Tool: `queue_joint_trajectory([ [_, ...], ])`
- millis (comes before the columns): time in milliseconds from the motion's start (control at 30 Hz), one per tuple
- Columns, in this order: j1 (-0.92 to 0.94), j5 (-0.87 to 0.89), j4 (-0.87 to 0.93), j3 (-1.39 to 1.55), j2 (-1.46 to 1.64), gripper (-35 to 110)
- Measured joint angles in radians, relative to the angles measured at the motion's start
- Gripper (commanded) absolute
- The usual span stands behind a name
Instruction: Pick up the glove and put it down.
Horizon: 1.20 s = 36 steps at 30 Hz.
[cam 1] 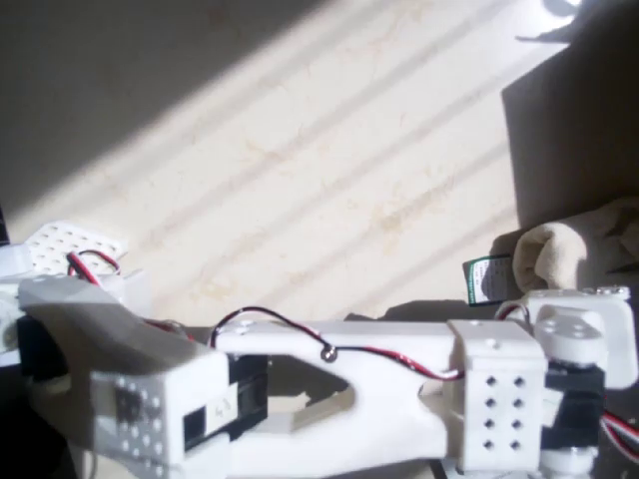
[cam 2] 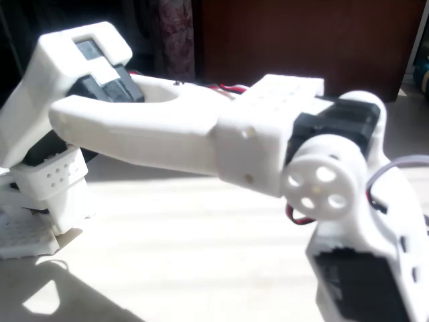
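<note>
Soft cream glove [cam 1: 569, 251] — thick rounded fingers — lies at the overhead view's right edge on the pale veined worktop [cam 1: 329, 180], touching a small green card [cam 1: 488, 280] with unreadable print; end effector's state can't be told.

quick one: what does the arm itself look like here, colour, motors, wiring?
The arm is white printed plastic with blocky links, some faces drilled with grids of small round holes. Black motor blocks sit at the joints, one behind a white disc with round holes. Thin red and black wires run along the top.
</note>
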Motion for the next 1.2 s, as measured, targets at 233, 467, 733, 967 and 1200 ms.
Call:
queue_joint_trajectory([
  [233,0.058,0.000,0.043,0.000,0.078,0],
  [467,0.121,0.000,0.098,0.051,0.078,0],
  [733,0.133,-0.008,0.098,0.077,0.051,0],
  [967,0.133,-0.060,0.103,0.077,0.051,6],
  [1200,0.133,-0.110,0.115,0.083,0.081,23],
])
